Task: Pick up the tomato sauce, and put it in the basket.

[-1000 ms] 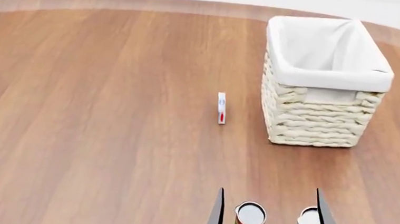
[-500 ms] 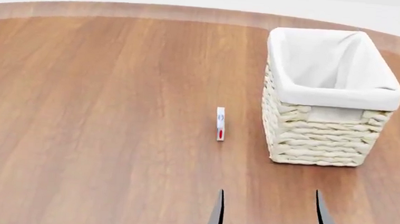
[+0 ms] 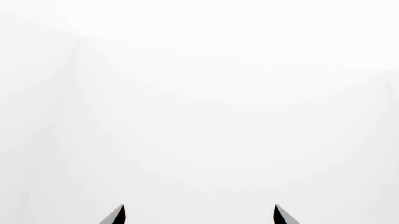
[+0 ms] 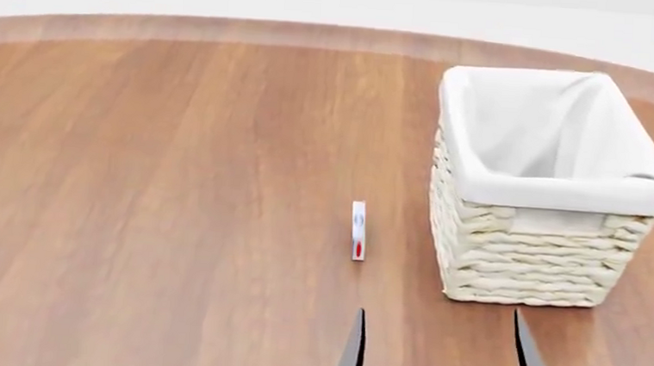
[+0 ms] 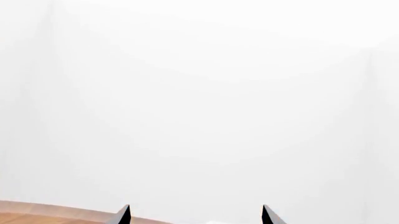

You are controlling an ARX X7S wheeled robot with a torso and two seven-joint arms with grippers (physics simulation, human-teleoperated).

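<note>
Fingertips of the left end effector [image 3: 199,215] stand spread against blank white. From the head, the basket [image 4: 529,253] sits on the wooden counter [image 4: 166,180] ahead of the spread right end effector [image 4: 436,356]; no tomato sauce shows. Right wrist: spread tips, counter edge.

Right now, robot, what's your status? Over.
Right gripper open, empty, high over the table. Left gripper open, empty. Tomato sauce not in view. Basket upright ahead on the right, nothing visible inside; small white-and-red item beside it.
</note>
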